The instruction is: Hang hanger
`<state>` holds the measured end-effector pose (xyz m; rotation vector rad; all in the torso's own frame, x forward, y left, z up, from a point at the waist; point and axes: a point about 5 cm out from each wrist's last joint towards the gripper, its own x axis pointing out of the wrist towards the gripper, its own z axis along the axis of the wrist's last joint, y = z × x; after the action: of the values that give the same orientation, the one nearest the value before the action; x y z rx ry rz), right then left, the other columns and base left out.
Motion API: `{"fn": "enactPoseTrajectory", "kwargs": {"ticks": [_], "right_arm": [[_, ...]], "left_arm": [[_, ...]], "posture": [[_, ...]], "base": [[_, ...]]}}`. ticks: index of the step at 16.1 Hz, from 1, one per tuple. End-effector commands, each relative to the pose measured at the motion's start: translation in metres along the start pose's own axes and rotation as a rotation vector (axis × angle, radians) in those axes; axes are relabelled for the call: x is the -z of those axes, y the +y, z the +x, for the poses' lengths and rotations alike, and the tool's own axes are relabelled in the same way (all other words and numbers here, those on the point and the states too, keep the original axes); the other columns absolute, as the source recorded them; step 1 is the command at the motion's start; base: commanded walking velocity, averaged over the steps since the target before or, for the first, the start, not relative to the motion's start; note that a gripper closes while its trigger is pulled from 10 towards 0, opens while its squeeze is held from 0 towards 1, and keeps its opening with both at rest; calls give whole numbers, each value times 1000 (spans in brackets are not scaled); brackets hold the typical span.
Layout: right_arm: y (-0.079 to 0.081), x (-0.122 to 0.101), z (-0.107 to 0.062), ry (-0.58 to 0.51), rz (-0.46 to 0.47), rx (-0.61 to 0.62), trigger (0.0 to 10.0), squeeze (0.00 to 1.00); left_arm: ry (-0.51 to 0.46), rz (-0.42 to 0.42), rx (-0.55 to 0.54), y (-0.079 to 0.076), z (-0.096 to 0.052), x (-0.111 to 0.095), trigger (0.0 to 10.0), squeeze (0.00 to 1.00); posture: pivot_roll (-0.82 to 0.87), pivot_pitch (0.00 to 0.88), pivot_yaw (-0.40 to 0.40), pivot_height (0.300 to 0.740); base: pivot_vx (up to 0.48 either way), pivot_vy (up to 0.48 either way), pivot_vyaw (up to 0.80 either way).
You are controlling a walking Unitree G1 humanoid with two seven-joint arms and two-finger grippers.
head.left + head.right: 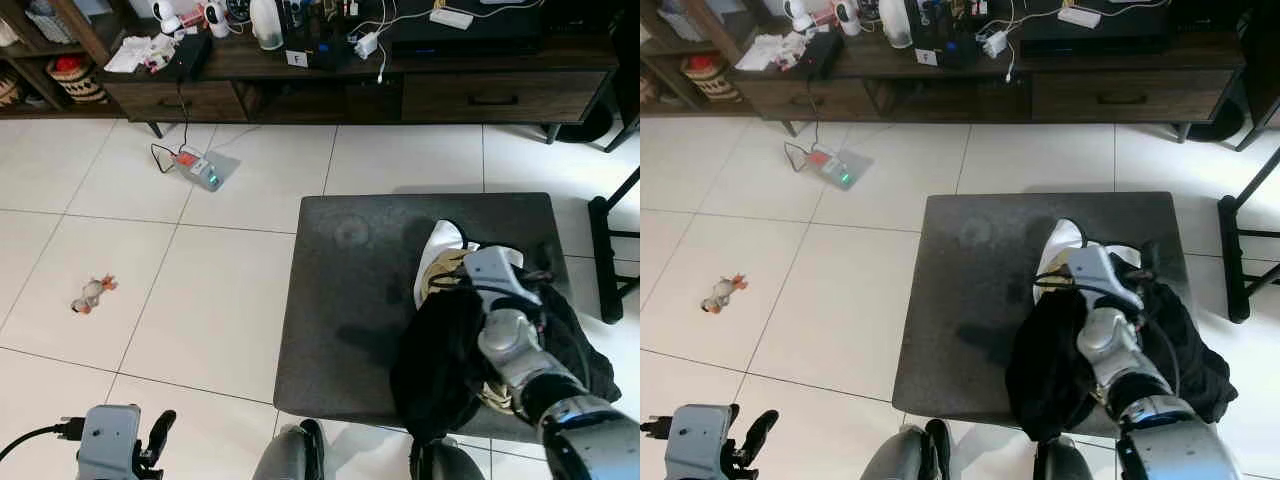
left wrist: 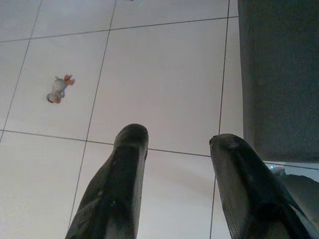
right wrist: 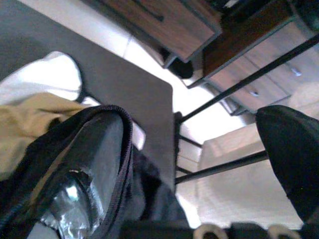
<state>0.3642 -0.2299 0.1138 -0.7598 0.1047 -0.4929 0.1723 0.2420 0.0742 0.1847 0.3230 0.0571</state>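
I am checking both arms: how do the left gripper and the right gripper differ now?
The left gripper hangs high over bare floor tiles, holding nothing; the right gripper is over the dark table, one finger tucked into the black garment. Both are open.

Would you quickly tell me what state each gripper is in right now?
Left gripper: open, holding nothing, above the floor.
Right gripper: open, one finger tucked into the black garment.
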Motion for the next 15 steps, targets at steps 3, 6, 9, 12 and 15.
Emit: {"fn": "enactPoseTrajectory", "kwargs": {"ticks": [3,6,9,12,15], "right_arm": [[9,13,-9,33,-27,-34,10000,0],[27,39,-27,185,16,-161,10000,0],[31,41,-30,213,51,-182,10000,0],[26,36,-24,204,46,-161,10000,0],[12,35,-15,205,39,-93,10000,0]], "left_arm": [[65,-4,-18,3,-11,13,10000,0],[74,-3,-16,3,-15,12,10000,0],[76,-3,-15,3,-18,12,10000,0],[82,-4,-19,4,-23,11,10000,0],[88,-5,-23,3,-27,12,10000,0]], "posture": [[310,490,201,676],[314,496,207,676],[317,502,207,676],[328,514,207,676],[336,521,206,676]], "base": [[0,0,0],[0,0,0],[0,0,0],[0,0,0],[0,0,0]]}}
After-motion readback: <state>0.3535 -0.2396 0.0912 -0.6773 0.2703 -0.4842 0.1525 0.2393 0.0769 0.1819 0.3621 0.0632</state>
